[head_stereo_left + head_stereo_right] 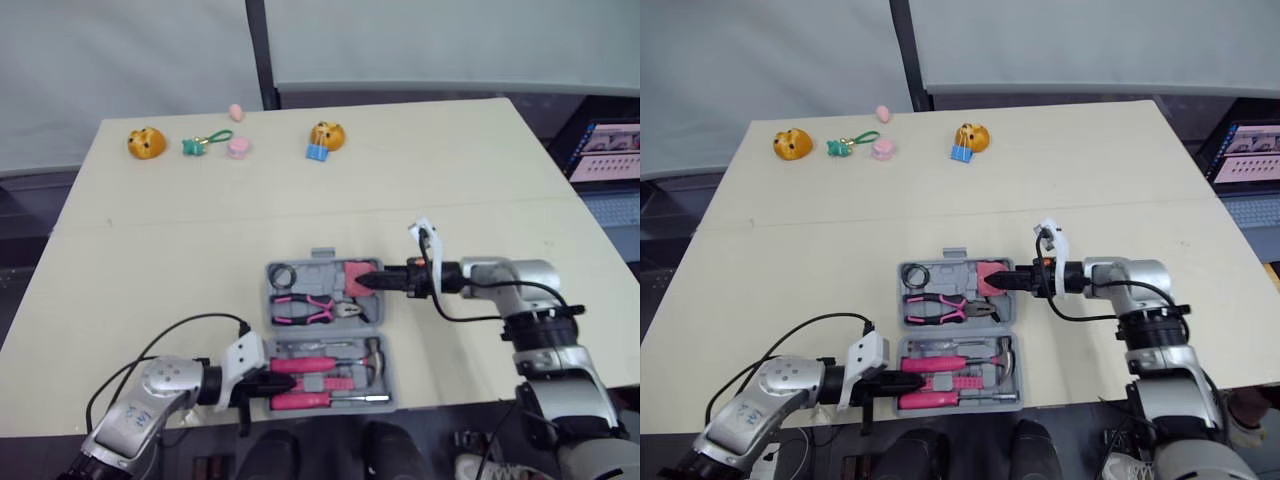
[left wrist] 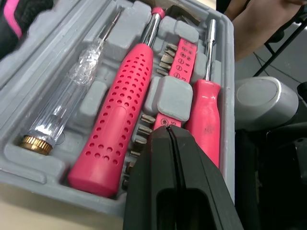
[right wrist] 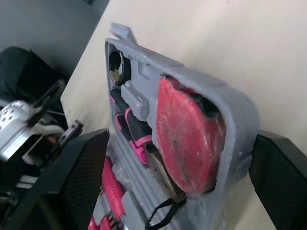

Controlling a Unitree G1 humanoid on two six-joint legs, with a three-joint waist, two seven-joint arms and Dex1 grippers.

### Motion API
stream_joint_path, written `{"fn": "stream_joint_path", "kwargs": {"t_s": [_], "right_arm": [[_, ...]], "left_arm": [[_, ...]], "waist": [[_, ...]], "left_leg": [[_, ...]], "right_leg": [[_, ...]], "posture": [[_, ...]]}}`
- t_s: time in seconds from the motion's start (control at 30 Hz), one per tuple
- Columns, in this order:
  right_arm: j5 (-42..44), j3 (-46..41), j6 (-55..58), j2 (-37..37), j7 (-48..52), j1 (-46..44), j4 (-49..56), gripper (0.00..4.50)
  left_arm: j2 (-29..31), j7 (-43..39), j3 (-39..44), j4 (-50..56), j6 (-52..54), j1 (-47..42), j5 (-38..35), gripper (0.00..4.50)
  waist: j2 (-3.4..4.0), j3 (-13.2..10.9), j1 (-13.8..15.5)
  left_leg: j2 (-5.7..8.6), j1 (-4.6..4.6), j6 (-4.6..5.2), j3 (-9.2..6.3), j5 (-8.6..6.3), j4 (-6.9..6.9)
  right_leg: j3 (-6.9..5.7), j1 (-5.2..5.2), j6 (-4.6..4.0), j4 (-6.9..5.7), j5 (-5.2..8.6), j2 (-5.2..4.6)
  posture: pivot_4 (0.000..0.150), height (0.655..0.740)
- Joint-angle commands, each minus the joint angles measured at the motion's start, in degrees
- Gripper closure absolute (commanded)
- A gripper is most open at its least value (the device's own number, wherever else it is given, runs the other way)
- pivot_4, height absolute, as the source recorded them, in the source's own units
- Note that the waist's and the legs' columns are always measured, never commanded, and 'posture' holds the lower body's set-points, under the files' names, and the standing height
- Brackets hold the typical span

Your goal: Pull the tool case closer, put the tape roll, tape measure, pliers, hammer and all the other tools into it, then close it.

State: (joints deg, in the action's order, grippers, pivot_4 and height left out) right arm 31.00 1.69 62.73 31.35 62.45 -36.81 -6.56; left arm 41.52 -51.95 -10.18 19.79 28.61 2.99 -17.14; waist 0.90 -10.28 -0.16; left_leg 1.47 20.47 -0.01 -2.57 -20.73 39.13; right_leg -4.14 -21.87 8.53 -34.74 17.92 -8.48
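— Two grippers at one case: where does everything sit?

— An open grey plastic tool case [image 1: 318, 266] lies by the near edge of the beige table [image 1: 300, 190], one half far, one half near. The far half holds a black tape roll [image 1: 281, 273], a pink tape measure [image 3: 187, 143] and pink-handled pliers [image 1: 305, 308]. The near half holds a hammer [image 1: 374, 352], a pink screwdriver, a clear one and a pink bit strip.

— And the arms?

— The right gripper [image 1: 368, 282] reaches in from the right. Its fingers are apart, with the far half's right rim between them, just beside the tape measure. The left gripper [image 1: 265, 384] has its fingers pressed together and holds nothing, at the near half's left end over the bit strip.

— Why so?

— With the tools seated in their slots, closing looks like the step in hand. The right gripper seems placed to fold the far half over, and the left to steady the base.
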Motion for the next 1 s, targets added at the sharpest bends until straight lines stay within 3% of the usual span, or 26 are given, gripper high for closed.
{"fn": "stream_joint_path", "kwargs": {"t_s": [0.03, 0.17, 0.27, 0.33, 0.4, 0.57, 0.7, 0.83, 1.0], "right_arm": [[6.59, -1.58, 4.19, 3.41, 0.25, 4.34, 17.01, 0.06], [14.93, -8.32, 10.20, 10.35, -1.31, 13.28, 34.83, 0.06], [20.12, -15.50, 12.15, 17.53, -0.80, 24.72, 47.76, 0.06], [24.41, -21.05, 13.84, 18.98, -3.11, 30.91, 53.24, 0.06], [25.26, -25.40, 12.42, 21.39, -3.13, 38.03, 58.88, 0.06], [18.81, -35.54, 5.32, 23.21, -4.03, 53.84, 62.55, 0.06], [11.90, -40.63, -5.03, 20.53, -2.66, 62.62, 60.32, 0.06], [6.20, -40.64, -15.96, 17.49, -1.84, 67.16, 56.99, 0.06], [3.06, -37.44, -21.89, 17.66, -1.59, 67.86, 52.78, 0.06]], "left_arm": [[5.98, -0.60, 11.21, 10.91, 14.12, 1.23, -10.61, 4.50], [20.63, -12.28, 39.74, 19.59, 38.94, 10.79, -30.17, 4.50], [28.30, -26.78, 58.99, 17.93, 47.12, 25.98, -28.77, 4.50], [30.18, -32.81, 64.18, 12.92, 41.44, 35.27, -21.42, 4.50], [31.38, -31.83, 62.61, 5.34, 35.11, 34.26, -17.82, 4.50], [30.19, -24.57, 50.03, -5.13, 26.43, 17.45, -17.86, 4.50], [22.86, -19.73, 44.94, -7.22, 16.83, 11.83, -14.92, 4.50], [18.54, -17.30, 42.58, -7.21, 11.74, 11.64, -12.88, 4.50], [16.29, -13.90, 41.19, -4.51, 12.65, 12.31, -13.06, 4.50]], "waist": [[-0.06, -0.03, -0.06], [-0.17, -0.11, 0.04], [-0.13, -0.20, 0.14], [-0.07, -0.24, 0.37], [-0.08, -0.29, 0.81], [-0.42, -0.30, 2.50], [-0.47, -0.30, 2.41], [-0.69, -0.26, 1.49], [-0.90, -0.28, 1.40]], "left_leg": [[-0.05, 0.11, -0.03, 0.00, 0.00, 0.00], [-0.12, 0.79, -0.08, 0.02, 0.02, 0.08], [-0.06, 0.85, -0.05, -0.01, -0.01, 0.01], [-0.02, 0.65, 0.04, 0.04, -0.07, -0.06], [-0.01, 0.65, 0.09, 0.24, -0.08, -0.03], [0.02, 0.57, 0.06, 0.54, 0.11, -0.03], [-0.06, 0.60, 0.12, 0.32, 0.09, -0.03], [-0.02, 0.64, 0.19, 0.36, -0.03, -0.08], [-0.06, 0.53, 0.30, 0.69, -0.02, 0.07]], "right_leg": [[0.01, -0.13, -0.02, -0.03, 0.01, 0.03], [0.04, -0.88, -0.13, -0.31, 0.07, 0.03], [-0.13, -0.87, -0.21, -0.21, 0.11, 0.00], [-0.33, -0.61, -0.21, -0.02, 0.11, -0.02], [-0.37, -0.58, -0.12, 0.10, 0.07, -0.02], [-0.27, -0.54, -0.28, 0.13, -0.14, -0.03], [-0.08, -0.61, -0.23, -0.01, -0.23, -0.02], [-0.20, -0.70, -0.23, -0.04, -0.23, 0.03], [-0.21, -0.60, -0.11, 0.00, -0.29, -0.06]], "posture": [[0.150, 0.7121], [0.150, 0.7121], [0.150, 0.7121], [0.150, 0.7121], [0.150, 0.7121], [0.150, 0.7121], [0.150, 0.7121], [0.150, 0.7121], [0.150, 0.7121]]}}
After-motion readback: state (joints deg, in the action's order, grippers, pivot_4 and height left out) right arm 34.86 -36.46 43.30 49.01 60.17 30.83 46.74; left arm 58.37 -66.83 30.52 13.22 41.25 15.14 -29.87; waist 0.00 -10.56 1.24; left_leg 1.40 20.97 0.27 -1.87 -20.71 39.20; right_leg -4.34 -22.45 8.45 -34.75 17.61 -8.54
